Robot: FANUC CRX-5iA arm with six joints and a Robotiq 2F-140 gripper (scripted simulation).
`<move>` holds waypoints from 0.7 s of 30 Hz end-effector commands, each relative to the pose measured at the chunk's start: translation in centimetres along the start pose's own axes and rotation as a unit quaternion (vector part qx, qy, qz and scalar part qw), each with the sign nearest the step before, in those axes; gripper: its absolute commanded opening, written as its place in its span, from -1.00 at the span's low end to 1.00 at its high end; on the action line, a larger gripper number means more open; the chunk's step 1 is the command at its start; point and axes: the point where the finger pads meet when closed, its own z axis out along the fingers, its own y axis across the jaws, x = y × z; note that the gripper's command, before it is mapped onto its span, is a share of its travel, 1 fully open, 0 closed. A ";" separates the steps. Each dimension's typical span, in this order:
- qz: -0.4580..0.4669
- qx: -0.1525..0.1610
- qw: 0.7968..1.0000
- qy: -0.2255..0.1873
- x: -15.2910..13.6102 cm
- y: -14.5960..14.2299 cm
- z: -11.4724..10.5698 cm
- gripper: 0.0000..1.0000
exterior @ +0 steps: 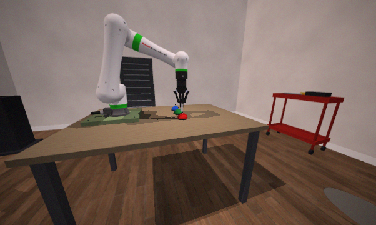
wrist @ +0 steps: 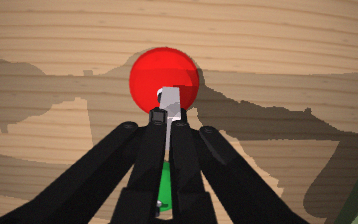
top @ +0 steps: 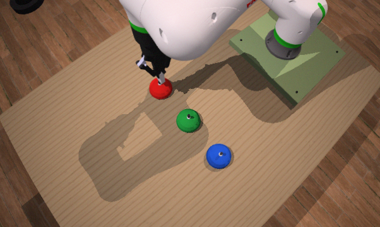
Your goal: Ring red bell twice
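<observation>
The red bell (top: 160, 89) (exterior: 182, 116) (wrist: 156, 80) sits on the wooden table, at the end of a row with the green bell (top: 188, 120) (exterior: 177, 111) (wrist: 165, 187) and the blue bell (top: 219, 156) (exterior: 175, 107). My gripper (top: 160, 81) (exterior: 181, 109) (wrist: 170, 100) is shut and empty, pointing straight down. Its closed fingertips are right over the top centre of the red bell, on or just at its button. In the wrist view a small sliver of the button shows beside the fingertips.
The arm's green base plate (top: 316, 63) (exterior: 113, 120) is bolted at one end of the table (top: 67, 110) (exterior: 144, 134). A red cart (exterior: 303, 115) stands off to the side on the floor. A dark cabinet (exterior: 138, 81) stands behind the table.
</observation>
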 end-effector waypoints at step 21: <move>0.000 0.000 1.000 0.000 0.0 0.0 0.3 -1.00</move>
